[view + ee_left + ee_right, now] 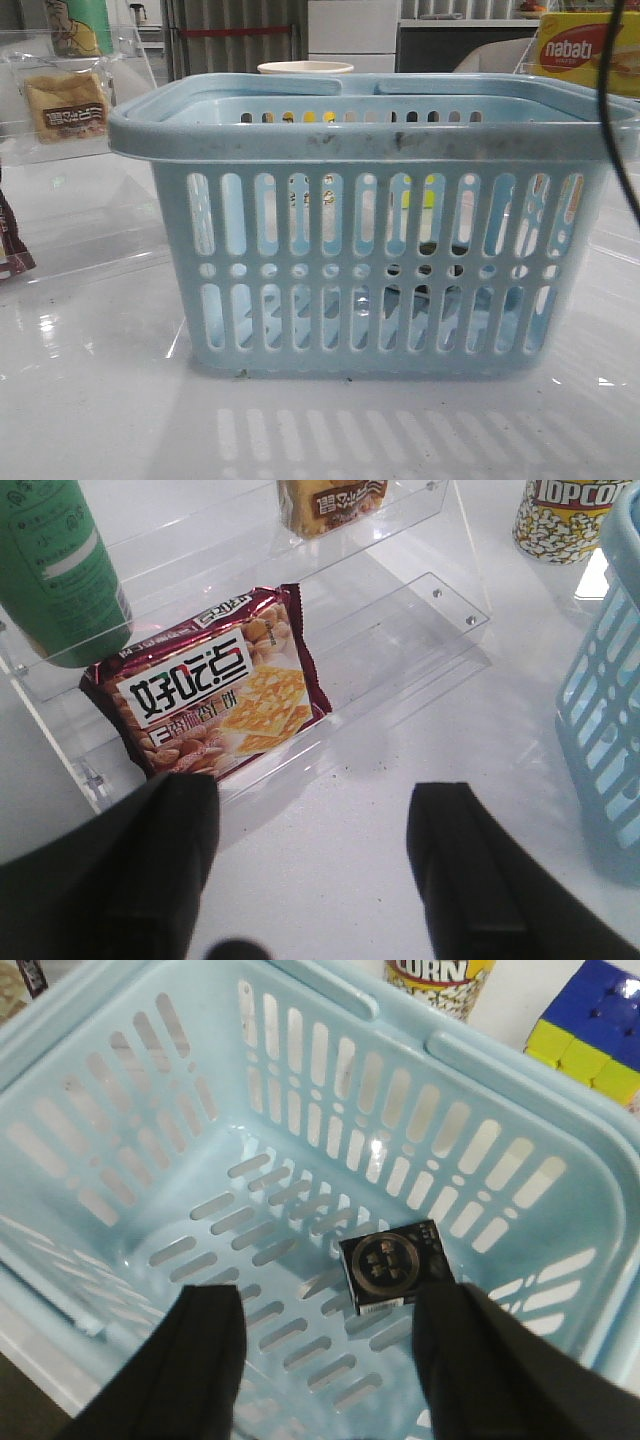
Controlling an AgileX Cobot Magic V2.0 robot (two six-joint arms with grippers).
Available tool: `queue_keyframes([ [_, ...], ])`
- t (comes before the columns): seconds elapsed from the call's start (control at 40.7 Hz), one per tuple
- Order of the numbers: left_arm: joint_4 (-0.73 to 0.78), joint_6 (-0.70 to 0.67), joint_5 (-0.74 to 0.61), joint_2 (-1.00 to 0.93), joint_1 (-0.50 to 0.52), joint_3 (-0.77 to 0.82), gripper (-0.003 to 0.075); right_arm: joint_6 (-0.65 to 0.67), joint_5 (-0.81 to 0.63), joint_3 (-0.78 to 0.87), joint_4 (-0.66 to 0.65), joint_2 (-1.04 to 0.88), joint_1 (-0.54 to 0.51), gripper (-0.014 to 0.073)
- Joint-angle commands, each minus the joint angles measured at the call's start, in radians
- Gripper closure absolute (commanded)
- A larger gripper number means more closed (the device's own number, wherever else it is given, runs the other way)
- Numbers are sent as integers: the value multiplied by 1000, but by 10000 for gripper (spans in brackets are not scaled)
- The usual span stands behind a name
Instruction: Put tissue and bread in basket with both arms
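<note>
White glossy surface (90, 400) is carrying everything you are working with. Your basket (370, 130) is filling the middle of the front view, and a small black pack (393, 1265), probably the tissue, is lying on its slotted floor. Your right fingers (330, 1360) are hanging spread and empty above it. The bread (66, 107) is leaning on a clear acrylic shelf (440, 590) at upper left. Your left fingers (315, 865) are pointing down, spread, near a maroon biscuit packet (210, 695), likely lining up.

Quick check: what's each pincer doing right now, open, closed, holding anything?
Left pincer: open, empty, near the dark brown packet.
Right pincer: open, empty, over the basket.
</note>
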Motion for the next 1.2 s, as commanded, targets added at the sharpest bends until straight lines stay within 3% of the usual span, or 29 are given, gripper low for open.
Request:
queue_keyframes([
  [0.0,-8,-6,-75,0,2,-33,244,-8,-42,18,7,-114,0,123],
  [0.27,-8,-6,-80,11,2,-33,244,-8,25,156,-31,-307,0,123],
  [0.565,-10,-6,-125,77,2,-35,244,-8,58,213,-32,-368,0,123],
  [0.713,-49,-6,-131,154,2,-71,182,-8,58,213,-32,-368,0,123],
  [0.786,-89,-6,-133,211,2,-116,152,-8,58,213,-32,-368,0,123],
  [1.18,-132,-36,-126,569,2,-466,151,-8,58,213,-32,-368,0,123],
])
